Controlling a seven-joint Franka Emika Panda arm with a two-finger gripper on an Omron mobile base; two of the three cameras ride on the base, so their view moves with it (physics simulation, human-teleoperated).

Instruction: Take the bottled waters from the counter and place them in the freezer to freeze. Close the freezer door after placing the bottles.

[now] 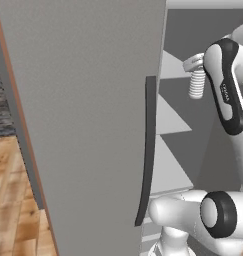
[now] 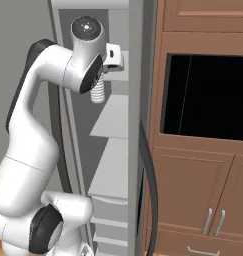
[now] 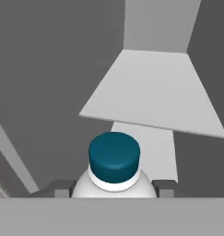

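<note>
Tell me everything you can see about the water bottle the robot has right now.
The bottled water is small, white ribbed plastic with a dark teal cap over a white neck ring. The gripper is shut on it just below the cap, fingers on either side. It hangs upright in the air inside the freezer, above a pale shelf, touching no shelf.

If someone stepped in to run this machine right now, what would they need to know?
End effector: shut on a water bottle, teal cap up, held inside the open freezer above a pale shelf.
Freezer door: swung wide open, dark handle on the outer side.
Done: this bottle carried into the freezer.
Left: set it on a shelf, let go, pull the arm out. I can't tell where the other bottle is. Shut the door last.
</note>
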